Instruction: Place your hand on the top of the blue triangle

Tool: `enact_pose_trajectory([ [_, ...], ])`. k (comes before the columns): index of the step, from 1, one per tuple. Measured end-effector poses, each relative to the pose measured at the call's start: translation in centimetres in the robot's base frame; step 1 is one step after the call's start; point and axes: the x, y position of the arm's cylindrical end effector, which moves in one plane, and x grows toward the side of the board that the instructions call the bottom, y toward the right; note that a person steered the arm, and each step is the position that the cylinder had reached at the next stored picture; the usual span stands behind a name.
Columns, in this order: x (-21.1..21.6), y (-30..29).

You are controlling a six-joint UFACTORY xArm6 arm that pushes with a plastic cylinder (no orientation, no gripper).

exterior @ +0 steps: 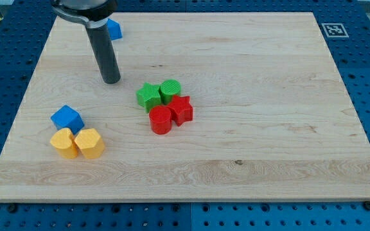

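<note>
Camera view. Blue triangle [114, 28] sits near the board's top-left edge, partly hidden behind the rod; shape only probable from the sliver showing.

My tip [110, 79] rests on bare wood at roughly 6 o'clock from that block, apart from it. No jaws on this rig: the rod holds nothing and touches no block.

Risks, as I judge them:
- A straight run toward 12 o'clock would strike the triangle and shove it toward the table [339, 115] edge, which lies close behind it.
- The rod itself blocks sight of the target, so a graze could go unnoticed.

Pose: rod near upright, leaning slightly, mount at the frame's top.

Well clear, at 4 o'clock from the tip: green star [148, 96], green cylinder [170, 90].
</note>
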Motion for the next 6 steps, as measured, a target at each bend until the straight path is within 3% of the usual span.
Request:
enact_pose_trajectory([
  [3,-0.9,0.0],
  [6,-9.5,3.2],
])
